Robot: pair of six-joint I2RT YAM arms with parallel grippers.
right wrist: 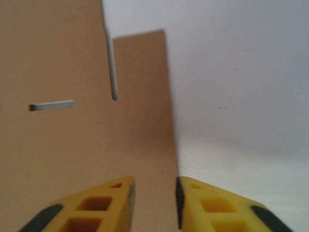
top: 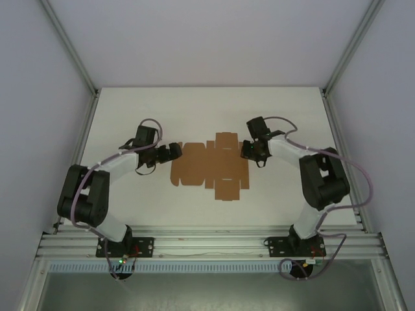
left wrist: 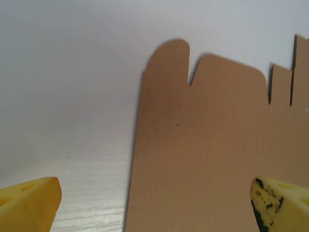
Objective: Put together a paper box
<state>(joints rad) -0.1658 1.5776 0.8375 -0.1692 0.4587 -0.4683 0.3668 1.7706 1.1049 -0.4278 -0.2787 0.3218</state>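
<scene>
At left gripper: spread wide, low over the 9 o'clock edge of the paper box. Behind it, forearm stretched toward 3 o'clock, elbow folded back near 8 o'clock. At right gripper: narrowed to a slim gap, astride the paper box's 3 o'clock edge. Gripping or not, cannot tell. Forearm pointed toward 9 o'clock, elbow bent out near 4 o'clock. Paper box flat and unfolded, mid table, between both grippers.

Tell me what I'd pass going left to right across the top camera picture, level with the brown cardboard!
Left wall → left arm → paper box → right arm → right wall.
</scene>
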